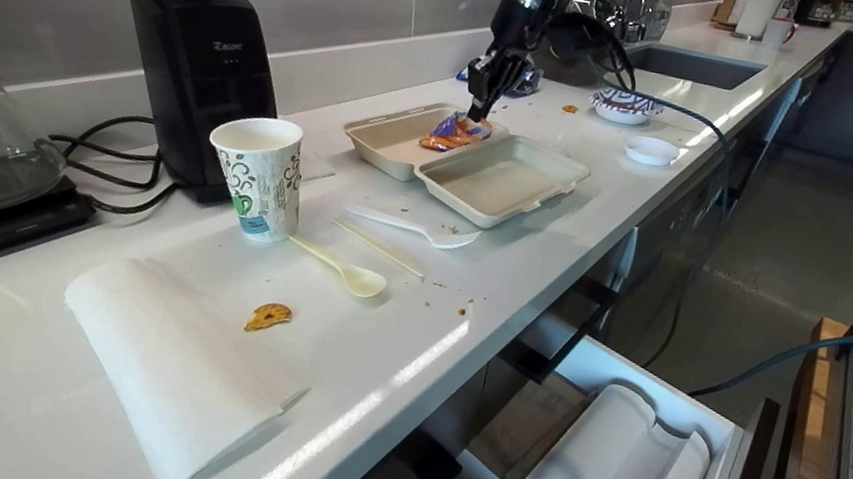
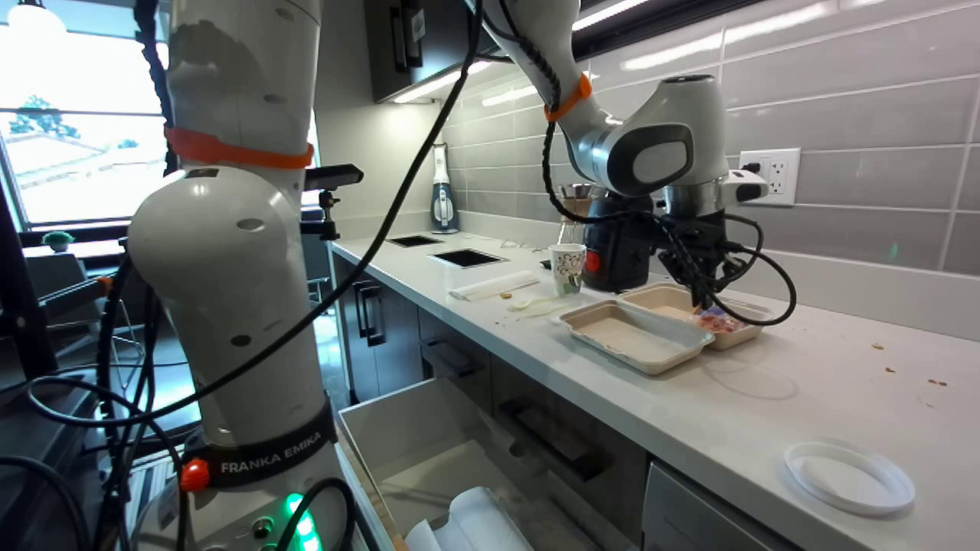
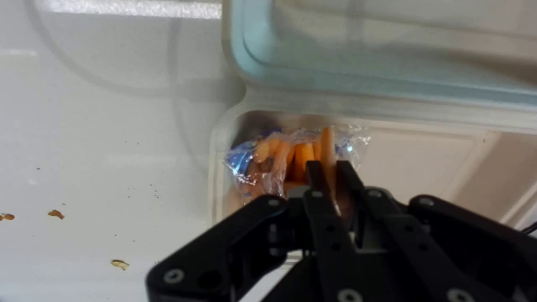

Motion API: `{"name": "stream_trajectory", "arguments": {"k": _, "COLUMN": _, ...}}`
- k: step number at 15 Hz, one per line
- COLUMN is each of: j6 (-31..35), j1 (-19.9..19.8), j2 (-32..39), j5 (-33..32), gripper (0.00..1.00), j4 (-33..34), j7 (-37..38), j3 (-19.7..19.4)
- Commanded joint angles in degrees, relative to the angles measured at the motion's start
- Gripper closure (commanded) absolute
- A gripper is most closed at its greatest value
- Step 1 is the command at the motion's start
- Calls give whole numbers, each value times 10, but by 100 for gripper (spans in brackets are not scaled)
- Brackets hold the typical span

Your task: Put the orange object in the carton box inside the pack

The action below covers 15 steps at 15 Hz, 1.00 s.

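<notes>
the orange stick [image 3: 328, 144] is pinched in the nearly closed end effector [image 3: 329, 168], free end projecting, presumably for insertion into the clear pack [image 3: 275, 176]. it is positioned at the pack, which is seated in the carton box [image 3: 415, 163].

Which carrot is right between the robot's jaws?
The carrot reaching highest in the wrist view, with a jaw on either side. The other carrots that show there bunch to its left, outside the jaws.
</notes>
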Motion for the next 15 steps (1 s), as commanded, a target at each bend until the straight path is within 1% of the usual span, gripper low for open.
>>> {"name": "stream_trajectory", "arguments": {"k": 1, "j6": -6, "j1": -17, "j2": 28, "j5": 1, "gripper": 97, "j4": 28, "j7": -7, "j3": 14}}
{"name": "stream_trajectory", "arguments": {"k": 15, "j6": -9, "j1": -32, "j2": 74, "j5": -17, "gripper": 97, "j4": 81, "j7": 4, "j3": 26}}
